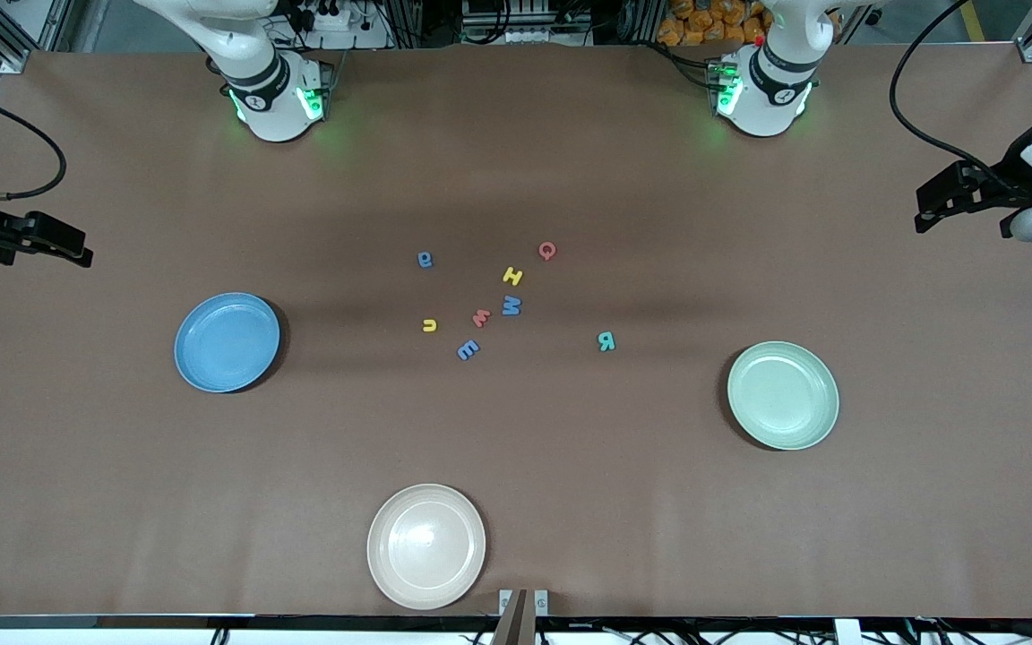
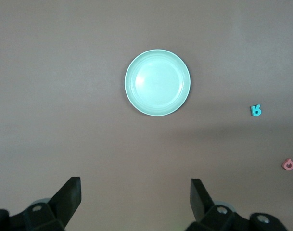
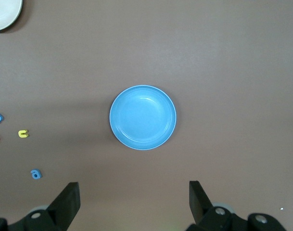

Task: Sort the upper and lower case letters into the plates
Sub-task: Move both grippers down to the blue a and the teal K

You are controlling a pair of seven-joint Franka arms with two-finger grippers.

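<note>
Nothing sorted yet, both plates are bare. The blue plate (image 1: 227, 342) sits toward the right arm's end of the table, the pale green plate (image 1: 783, 394) toward the left arm's end, and a cream-white plate (image 1: 426, 546) sits at the table edge nearest the front camera.

All eight letters are scattered mid-table between the two coloured plates: blue a (image 1: 425, 260), red Q (image 1: 547, 250), yellow H (image 1: 512, 275), blue M (image 1: 511, 305), red w (image 1: 480, 317), yellow u (image 1: 429, 325), blue E (image 1: 468, 349) and teal R (image 1: 606, 340), which lies off on its own toward the green plate.

The left gripper (image 2: 135, 195) hangs high off the left arm's end of the table with its fingers spread wide and nothing between them. The right gripper (image 3: 134, 197) is the same off the right arm's end: spread, empty. Both arms look like they're just waiting.

My guess is the letters are light and thin, maybe foam, so they'd skid or flip easily. I'd pinch across a straight stroke, coming straight down. H, M and w lie close together, so those need care.

Only the front view shows the whole spread. The left wrist view catches just the green plate plus R and Q; the right wrist view gets the blue plate, a, u, a bit of E and w, and the cream plate's rim.
</note>
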